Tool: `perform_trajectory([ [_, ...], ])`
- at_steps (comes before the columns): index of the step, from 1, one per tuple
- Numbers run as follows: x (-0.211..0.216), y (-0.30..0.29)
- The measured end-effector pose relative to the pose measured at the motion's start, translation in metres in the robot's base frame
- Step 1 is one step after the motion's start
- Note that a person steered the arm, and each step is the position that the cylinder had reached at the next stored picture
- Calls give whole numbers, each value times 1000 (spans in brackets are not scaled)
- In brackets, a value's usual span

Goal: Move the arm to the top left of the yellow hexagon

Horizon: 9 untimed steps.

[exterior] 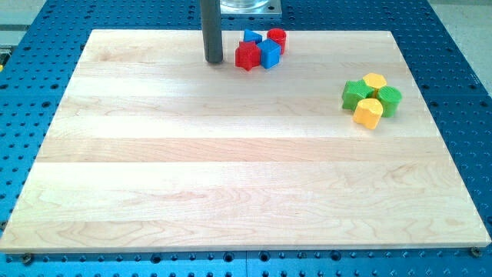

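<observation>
The yellow hexagon [374, 80] lies at the view's right, at the top of a tight cluster with a green block [356, 94] on its left, a green block [389, 100] on its right and a second yellow block [368, 112] below. My tip [214, 61] stands near the board's top edge, far to the left of the yellow hexagon. It is just left of a red block [247, 55], with a small gap between them.
Next to the red block are a blue cube [269, 54], a small blue block [251, 36] and a red cylinder [277, 38]. The wooden board [231, 169] lies on a blue perforated table [461, 92].
</observation>
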<state>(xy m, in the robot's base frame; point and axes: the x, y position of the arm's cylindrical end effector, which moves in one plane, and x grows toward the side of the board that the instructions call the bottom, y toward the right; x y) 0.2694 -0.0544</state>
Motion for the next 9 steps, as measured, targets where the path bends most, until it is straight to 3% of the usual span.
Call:
perform_trajectory([
  [2,24,2],
  [3,74,11],
  [5,91,63],
  [9,92,64],
])
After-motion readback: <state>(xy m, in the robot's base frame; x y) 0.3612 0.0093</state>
